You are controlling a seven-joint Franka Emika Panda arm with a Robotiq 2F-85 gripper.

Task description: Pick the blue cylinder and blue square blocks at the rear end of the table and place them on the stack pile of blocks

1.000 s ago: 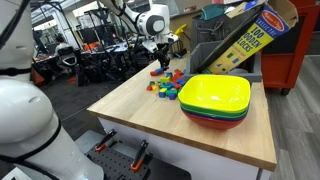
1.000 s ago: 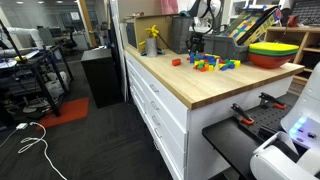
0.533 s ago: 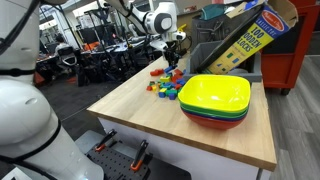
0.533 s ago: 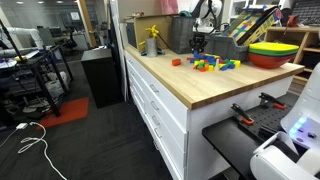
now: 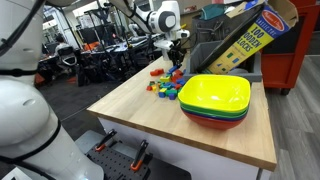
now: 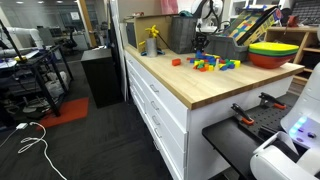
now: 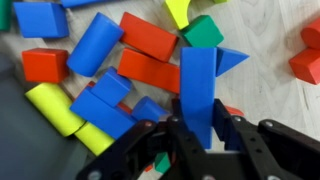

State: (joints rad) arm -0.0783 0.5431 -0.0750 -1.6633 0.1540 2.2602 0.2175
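My gripper (image 7: 198,122) is shut on a long blue block (image 7: 197,82), which lies level between the two black fingers. It hangs just above the stack pile of blocks (image 7: 120,70), a heap of red, blue, yellow and green pieces. A blue cylinder (image 7: 95,45) lies in that heap. In both exterior views the gripper (image 5: 176,60) (image 6: 199,48) is over the pile (image 5: 165,86) (image 6: 212,64) at the far end of the light-wood table (image 5: 150,118) (image 6: 190,88).
Stacked yellow, green and red square bowls (image 5: 215,100) (image 6: 272,52) stand next to the pile. A wooden-blocks box (image 5: 245,40) leans behind them. Two red blocks lie together apart from the pile. A yellow object (image 6: 152,40) stands at the table's back.
The gripper has shifted sideways along the far end of the table to a spot over the pile, still holding the blue block. Nothing else has moved.
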